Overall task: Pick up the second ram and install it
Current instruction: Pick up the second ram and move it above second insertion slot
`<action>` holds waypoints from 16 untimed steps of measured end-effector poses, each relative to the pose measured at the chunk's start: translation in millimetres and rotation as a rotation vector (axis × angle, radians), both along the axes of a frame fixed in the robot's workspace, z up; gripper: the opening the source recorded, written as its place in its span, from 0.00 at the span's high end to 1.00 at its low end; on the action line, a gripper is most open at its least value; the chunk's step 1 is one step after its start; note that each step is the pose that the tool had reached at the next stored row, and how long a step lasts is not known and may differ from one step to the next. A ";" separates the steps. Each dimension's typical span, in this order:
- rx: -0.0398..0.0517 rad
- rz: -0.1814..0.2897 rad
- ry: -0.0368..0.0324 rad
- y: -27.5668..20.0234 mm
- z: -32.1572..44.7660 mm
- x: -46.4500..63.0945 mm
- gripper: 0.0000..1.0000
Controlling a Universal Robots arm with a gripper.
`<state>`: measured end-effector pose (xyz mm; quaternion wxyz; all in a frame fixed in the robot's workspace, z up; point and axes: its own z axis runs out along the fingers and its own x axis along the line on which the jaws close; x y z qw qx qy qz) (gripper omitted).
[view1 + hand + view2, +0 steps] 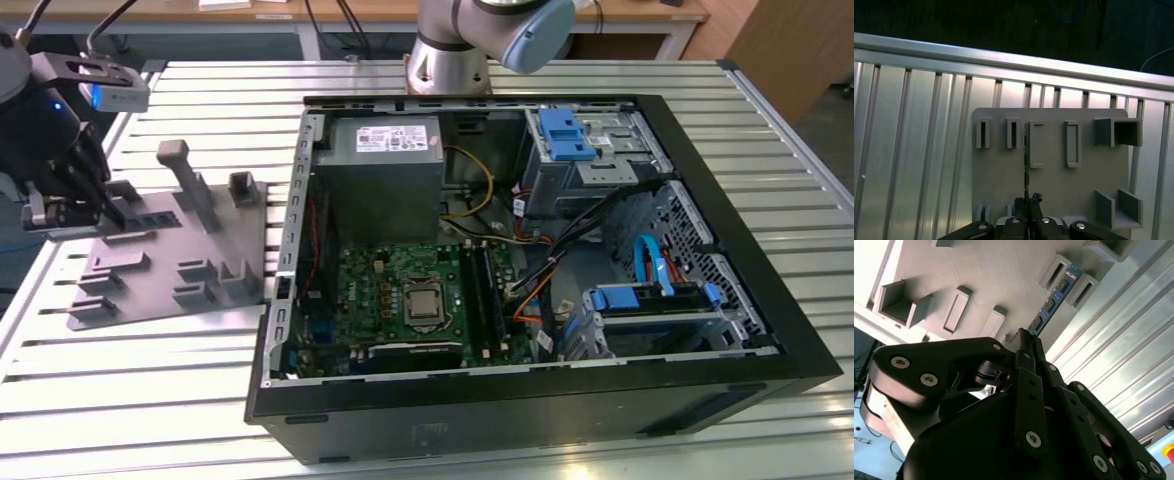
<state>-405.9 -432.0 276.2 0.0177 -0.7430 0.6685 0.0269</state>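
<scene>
— Where are we finding the second ram (1054,297), that long, narrow, flat blue-green circuit-board stick with dark chips?

— We are seeing it held in the air above the grey plastic fixture plate (994,275). Its far end is hanging free above that plate. In the first wrist view we are looking at it edge-on, as a thin dark line.

— And how are we judging the black, multi-link end effector (1024,338)?

— We are seeing its fingers drawn narrow and pinching the near end of the stick in both wrist views.

— Where is the plate lying?

— In the exterior view we are finding it flat on the ribbed metal tabletop (134,400), at the exterior view's left of the open black computer case (534,405). The green motherboard (387,300) is lying inside that case, well apart from the stick.
</scene>
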 end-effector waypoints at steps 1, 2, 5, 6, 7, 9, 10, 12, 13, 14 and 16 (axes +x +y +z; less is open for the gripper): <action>0.0000 0.000 0.0000 0.0 1.0 0.0 0.86; 0.0000 0.000 0.0000 0.0 2.0 0.0 0.86; 0.0002 0.000 -0.0001 0.0 5.2 0.0 0.86; 0.0003 0.000 -0.0001 0.0 6.3 0.0 0.86; 0.0004 0.000 -0.0002 0.0 7.4 0.0 0.86; 0.0006 0.000 -0.0001 0.0 9.7 0.0 0.86; 0.0008 0.000 0.0000 0.0 10.8 0.0 0.86; 0.0012 0.000 0.0000 0.0 12.8 0.0 0.86; 0.0014 0.000 -0.0001 0.0 13.7 0.0 0.86; 0.0017 0.000 -0.0001 0.0 14.6 0.0 0.86; 0.0019 0.000 0.0000 0.0 16.6 0.0 0.86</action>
